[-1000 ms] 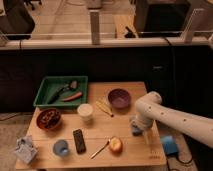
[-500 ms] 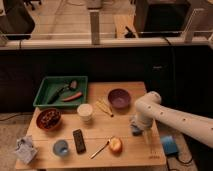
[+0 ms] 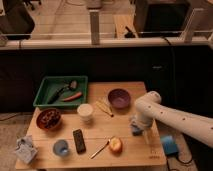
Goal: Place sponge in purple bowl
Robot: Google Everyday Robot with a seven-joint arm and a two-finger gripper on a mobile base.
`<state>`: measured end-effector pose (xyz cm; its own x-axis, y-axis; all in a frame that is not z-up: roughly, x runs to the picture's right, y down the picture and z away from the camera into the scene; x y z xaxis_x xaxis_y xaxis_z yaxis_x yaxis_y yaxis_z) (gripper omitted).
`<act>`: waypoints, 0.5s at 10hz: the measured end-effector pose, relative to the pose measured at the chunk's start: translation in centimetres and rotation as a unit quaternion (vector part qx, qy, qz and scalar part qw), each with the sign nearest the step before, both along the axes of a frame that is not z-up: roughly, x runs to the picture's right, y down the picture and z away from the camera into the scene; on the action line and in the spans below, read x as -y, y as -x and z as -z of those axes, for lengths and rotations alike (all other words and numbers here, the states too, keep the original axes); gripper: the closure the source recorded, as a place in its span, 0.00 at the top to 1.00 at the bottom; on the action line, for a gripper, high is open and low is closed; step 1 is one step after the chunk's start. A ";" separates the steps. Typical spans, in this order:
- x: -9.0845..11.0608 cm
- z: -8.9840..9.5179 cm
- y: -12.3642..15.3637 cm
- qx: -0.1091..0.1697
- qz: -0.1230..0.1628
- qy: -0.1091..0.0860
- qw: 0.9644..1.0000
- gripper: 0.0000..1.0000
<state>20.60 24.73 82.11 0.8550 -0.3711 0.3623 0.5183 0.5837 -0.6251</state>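
Note:
The purple bowl (image 3: 119, 98) stands at the back right of the wooden table (image 3: 95, 131), round and dark purple. The sponge (image 3: 135, 130), a small light-blue block, lies near the table's right edge, in front of the bowl. My white arm reaches in from the right. My gripper (image 3: 136, 124) points down right over the sponge and hides part of it. I cannot tell whether it is touching the sponge.
A green tray (image 3: 42, 95) with utensils stands at the back left. There is a reddish-brown bowl (image 3: 49, 119), a white cup (image 3: 85, 112), a black remote (image 3: 79, 140), a light-blue cup (image 3: 61, 148) and an apple (image 3: 115, 145). A teal-blue box (image 3: 169, 145) sits beyond the table's right edge.

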 end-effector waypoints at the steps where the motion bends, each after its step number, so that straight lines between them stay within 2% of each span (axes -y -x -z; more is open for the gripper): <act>1: 0.1 0.2 0.0 0.000 0.000 0.000 1.000 0.80; 2: 0.1 0.2 0.0 0.000 0.000 0.000 1.000 0.80; 3: 0.2 0.2 0.0 0.001 0.001 0.000 1.000 0.75; 4: 0.2 0.2 0.0 0.002 0.002 -0.001 1.000 0.69; 5: 0.4 0.0 0.1 0.004 0.003 -0.003 1.000 0.58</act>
<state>20.55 24.36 82.06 0.8503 -0.3779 0.3663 0.5259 0.5842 -0.6182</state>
